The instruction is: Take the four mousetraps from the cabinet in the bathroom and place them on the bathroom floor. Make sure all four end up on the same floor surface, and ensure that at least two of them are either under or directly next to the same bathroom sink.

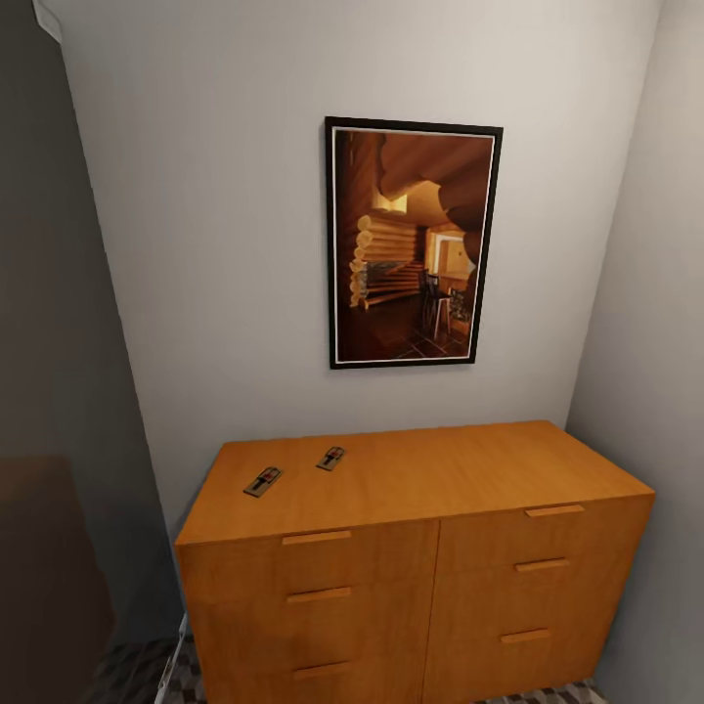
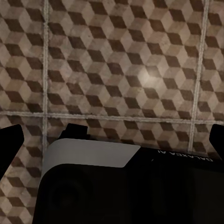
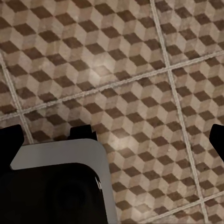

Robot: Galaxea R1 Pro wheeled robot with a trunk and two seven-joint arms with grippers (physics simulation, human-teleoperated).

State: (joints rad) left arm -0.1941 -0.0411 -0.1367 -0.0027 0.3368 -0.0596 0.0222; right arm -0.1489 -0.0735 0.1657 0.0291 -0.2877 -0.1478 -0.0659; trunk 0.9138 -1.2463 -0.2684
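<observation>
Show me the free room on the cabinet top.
Bare: the cabinet top from the right mousetrap across to its right edge, plus the front strip above the drawers. Crowded: only the left rear, where that trap and the left mousetrap lie apart.

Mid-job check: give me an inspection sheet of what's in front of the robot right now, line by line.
Surface: flat orange-brown cabinet top, drawers shut.
Job's things: two mousetraps on the cabinet top near its left end, the nearer mousetrap and the farther mousetrap, apart from each other.
Clutter: nothing seen.
Pincers: wrist views look down at the floor tiles; open or shut cannot be told.
Cables: nothing seen.
Surroundings: framed picture on the wall above the cabinet.
</observation>
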